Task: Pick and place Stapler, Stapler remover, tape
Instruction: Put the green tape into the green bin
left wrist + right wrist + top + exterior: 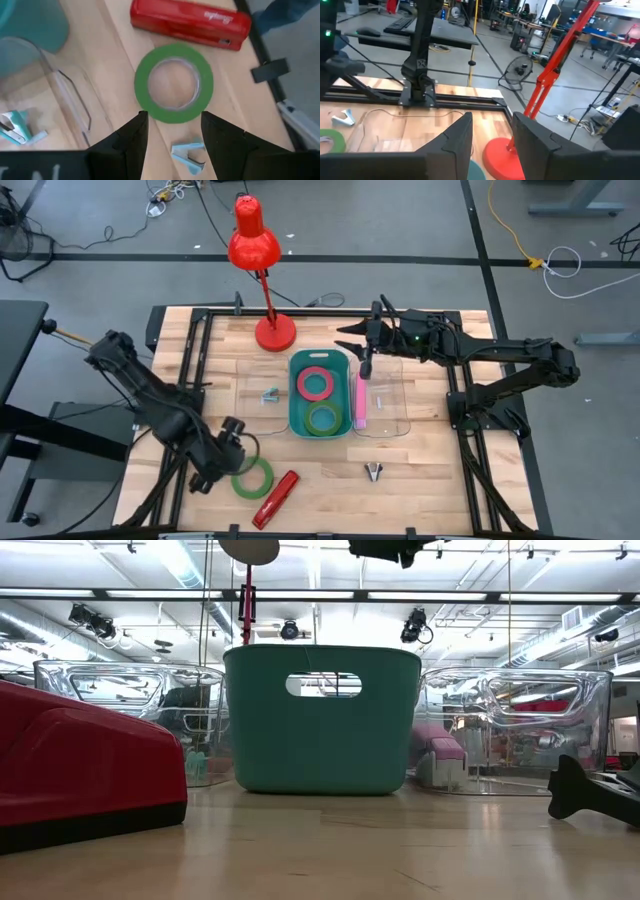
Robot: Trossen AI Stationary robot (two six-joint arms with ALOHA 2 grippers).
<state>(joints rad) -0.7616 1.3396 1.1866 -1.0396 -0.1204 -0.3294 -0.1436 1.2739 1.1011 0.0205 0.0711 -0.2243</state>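
Observation:
A green tape roll [252,478] lies flat on the table near the front left, and it also shows in the left wrist view [173,82]. A red stapler [277,498] lies just beyond it toward the near edge. A black staple remover [373,471] lies at the front right. My left gripper [172,117] is open and empty, its fingers just short of the tape roll. A light blue staple remover [189,154] lies on the table below its fingers. My right gripper [348,342] is open and empty, in the air over the teal bin's far edge.
A teal bin [298,420] at the table's middle holds a pink tape roll [315,383] and a green one [322,420]. A clear tub [240,395] on its left holds a blue staple remover [270,394]. A clear tub [395,395] on its right holds a pink stapler [360,400]. A red desk lamp [274,332] stands behind.

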